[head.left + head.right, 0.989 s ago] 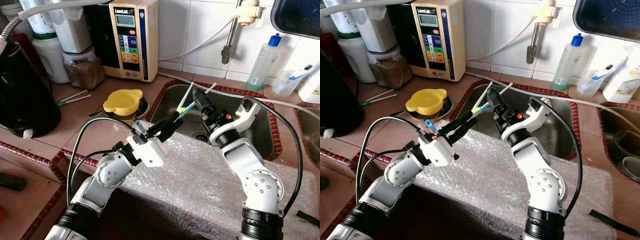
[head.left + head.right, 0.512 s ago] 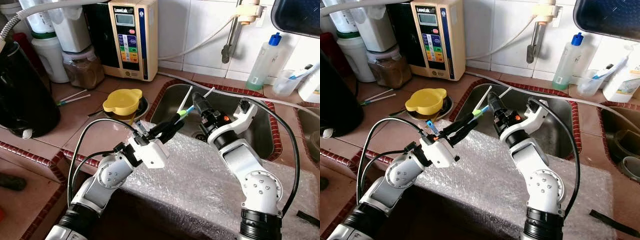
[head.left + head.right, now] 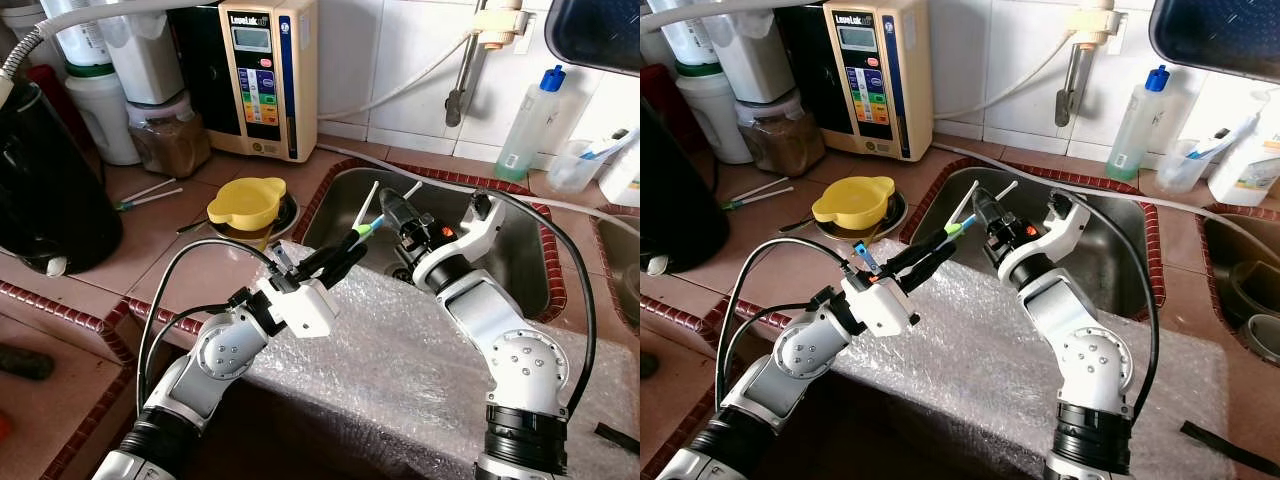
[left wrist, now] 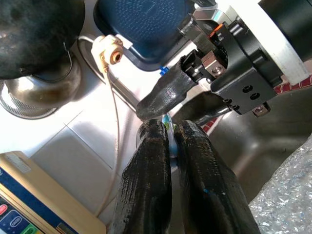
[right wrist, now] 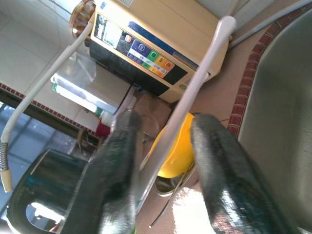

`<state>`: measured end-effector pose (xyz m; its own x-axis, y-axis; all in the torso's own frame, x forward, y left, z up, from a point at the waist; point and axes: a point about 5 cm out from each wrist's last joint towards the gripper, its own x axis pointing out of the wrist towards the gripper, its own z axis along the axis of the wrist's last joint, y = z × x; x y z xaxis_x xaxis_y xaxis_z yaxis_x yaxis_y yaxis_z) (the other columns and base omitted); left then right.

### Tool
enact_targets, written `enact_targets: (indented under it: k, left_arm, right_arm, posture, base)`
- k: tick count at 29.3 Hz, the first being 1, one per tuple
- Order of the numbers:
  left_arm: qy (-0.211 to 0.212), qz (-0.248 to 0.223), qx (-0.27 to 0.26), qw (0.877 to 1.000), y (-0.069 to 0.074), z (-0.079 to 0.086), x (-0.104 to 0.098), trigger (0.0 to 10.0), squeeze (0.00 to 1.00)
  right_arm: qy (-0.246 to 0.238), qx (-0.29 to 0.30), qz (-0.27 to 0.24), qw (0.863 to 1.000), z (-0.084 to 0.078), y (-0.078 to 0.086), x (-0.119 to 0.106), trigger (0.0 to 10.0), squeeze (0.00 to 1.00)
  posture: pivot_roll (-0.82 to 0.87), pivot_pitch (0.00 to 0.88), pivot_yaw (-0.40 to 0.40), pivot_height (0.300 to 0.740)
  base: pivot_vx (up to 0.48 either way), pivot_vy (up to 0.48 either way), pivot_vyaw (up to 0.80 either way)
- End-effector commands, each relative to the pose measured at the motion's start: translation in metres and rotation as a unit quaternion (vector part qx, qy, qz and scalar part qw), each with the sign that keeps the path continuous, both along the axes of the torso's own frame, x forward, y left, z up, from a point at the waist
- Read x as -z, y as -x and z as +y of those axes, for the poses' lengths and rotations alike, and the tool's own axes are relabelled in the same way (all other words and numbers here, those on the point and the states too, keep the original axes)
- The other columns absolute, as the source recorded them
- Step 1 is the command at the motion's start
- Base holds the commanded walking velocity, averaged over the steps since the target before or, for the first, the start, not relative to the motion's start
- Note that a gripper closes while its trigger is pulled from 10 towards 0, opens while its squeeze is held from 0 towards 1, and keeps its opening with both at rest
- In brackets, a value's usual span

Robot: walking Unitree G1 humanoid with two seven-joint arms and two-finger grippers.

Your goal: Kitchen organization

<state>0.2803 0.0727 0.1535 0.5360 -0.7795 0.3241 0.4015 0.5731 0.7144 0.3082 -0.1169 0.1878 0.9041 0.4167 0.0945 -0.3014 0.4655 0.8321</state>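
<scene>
My left gripper is shut on two toothbrushes, one with a green grip and one with a blue grip, each with a white stem, held over the near left corner of the steel sink. The stems slant up and away from the fingers. My right gripper reaches in from the right, open, its two fingers on either side of one white stem. In the left wrist view the left fingertips pinch the coloured grips, and one right finger hangs just beyond them.
Bubble wrap covers the counter's front edge under both arms. A yellow lid lies left of the sink, with a beige water machine behind it and a black kettle at far left. A blue-capped bottle and cup stand back right.
My right gripper has shifted left and closer to the left gripper, coming in around one toothbrush's stem. The left arm has hardly moved.
</scene>
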Motion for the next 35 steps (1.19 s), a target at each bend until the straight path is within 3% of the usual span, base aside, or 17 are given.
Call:
enact_targets:
  k: [1,6,7,8,12,13,21,29,35]
  left_arm:
    - [0.001,-0.014,0.009,1.0,0.001,-0.003,-0.004,4.8,0.0]
    - [0.002,-0.014,0.008,1.0,0.002,-0.002,-0.004,4.9,0.0]
    - [0.002,-0.014,0.008,1.0,0.002,-0.002,-0.004,5.4,0.0]
    - [0.001,-0.014,0.008,1.0,0.002,-0.002,-0.004,5.5,0.0]
    - [0.0,-0.015,0.009,1.0,0.002,-0.002,-0.004,5.9,0.0]
    - [0.0,-0.015,0.01,1.0,0.002,-0.002,-0.004,5.9,0.0]
    - [0.0,-0.013,0.007,1.0,0.002,-0.001,-0.003,6.9,0.0]
    - [-0.002,-0.009,0.009,1.0,0.002,0.0,-0.002,9.7,0.0]
    - [-0.004,-0.014,0.0,1.0,0.002,0.003,-0.002,10.0,0.0]
  right_arm:
    - [0.008,-0.022,-0.001,1.0,0.009,0.002,-0.001,10.0,1.0]
    - [0.008,-0.02,0.001,1.0,0.008,0.002,0.0,10.0,1.0]
    - [0.003,-0.017,0.002,1.0,0.006,0.002,0.001,10.0,0.08]
    - [0.001,-0.015,0.003,1.0,0.005,0.002,0.001,10.0,0.0]
    - [0.008,-0.012,0.014,1.0,0.004,0.0,0.004,10.0,0.0]
    - [0.011,-0.011,0.02,1.0,0.004,0.0,0.006,0.0,0.0]
    - [0.015,0.009,0.03,0.999,-0.002,-0.004,0.008,0.0,0.0]
    - [0.013,0.026,0.026,0.999,-0.008,-0.007,0.005,0.0,0.0]
    - [0.007,0.025,0.029,0.999,-0.007,-0.006,0.007,0.0,0.0]
  posture:
    - [-0.06,0.0,0.025,0.74]
    - [-0.06,0.0,0.027,0.74]
    - [-0.05,0.0,0.03,0.74]
    - [-0.05,0.0,0.03,0.74]
    - [-0.05,0.0,0.032,0.74]
    - [-0.05,0.0,0.032,0.74]
    - [-0.05,0.0,0.033,0.74]
    - [-0.05,0.0,0.037,0.74]
    - [-0.05,0.0,0.036,0.74]
  base:
    - [0.0,0.0,0.0]
    - [0.0,0.0,0.0]
    - [0.0,0.0,0.0]
    - [0.0,0.0,0.0]
    - [0.0,0.0,0.0]
    - [0.0,0.0,0.0]
    - [0.0,0.0,0.0]
    - [0.0,0.0,0.0]
    - [0.0,0.0,0.0]
